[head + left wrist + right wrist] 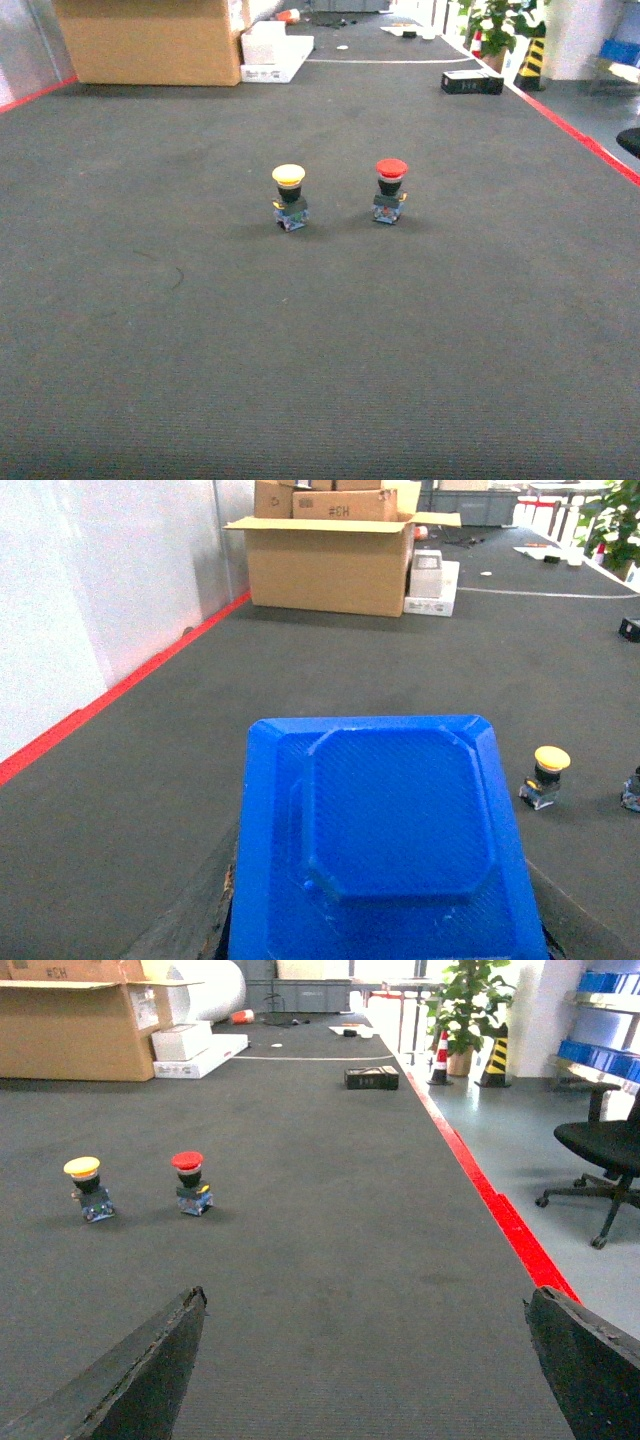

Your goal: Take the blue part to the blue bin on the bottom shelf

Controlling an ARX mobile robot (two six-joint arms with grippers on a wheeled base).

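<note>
Risk: left gripper (385, 958) clamps blue bin (385, 830); right gripper (365, 1400) agape, empty. Yellow button (87, 1188), red button (190, 1182) ahead-left could get mistaken; shelf visible at right.

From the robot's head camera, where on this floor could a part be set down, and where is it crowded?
Bare dark carpet lies in front of the yellow button and red button, and wide on both sides. The far edge is crowded: cardboard box, white boxes, black box.

Two push-buttons, one yellow-capped (289, 196) and one red-capped (390, 189), and one blue bin (385, 835).
</note>
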